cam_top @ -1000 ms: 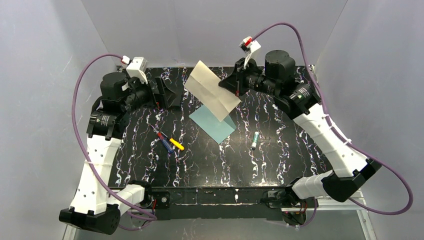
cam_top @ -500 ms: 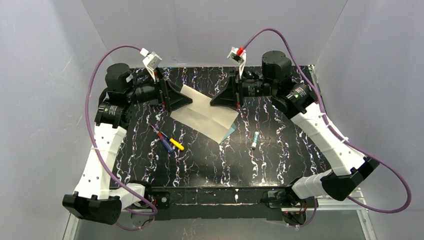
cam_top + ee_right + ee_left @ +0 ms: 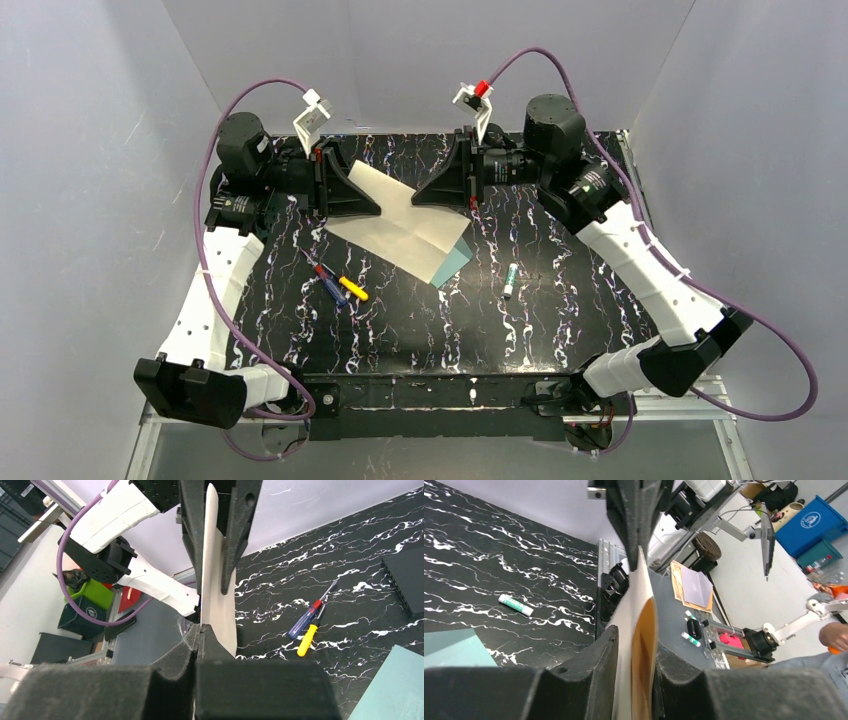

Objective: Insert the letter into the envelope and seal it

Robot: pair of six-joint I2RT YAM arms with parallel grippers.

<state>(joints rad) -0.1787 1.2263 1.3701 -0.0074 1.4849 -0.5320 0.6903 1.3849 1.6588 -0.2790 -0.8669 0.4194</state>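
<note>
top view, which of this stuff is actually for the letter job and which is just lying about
For the job: letter, teal envelope, left gripper and right gripper, the right gripping the letter, the left closing on it.
Lying about: red-and-blue screwdriver, yellow screwdriver, white-and-green tube, use unclear.

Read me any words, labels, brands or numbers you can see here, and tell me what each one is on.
No text here can be read.
On the letter: no print shows in these views.
On the green-white tube: label too small to read.
On the blue bin: round white logo, blurred.
On the dark bin: round logo, blurred.
</note>
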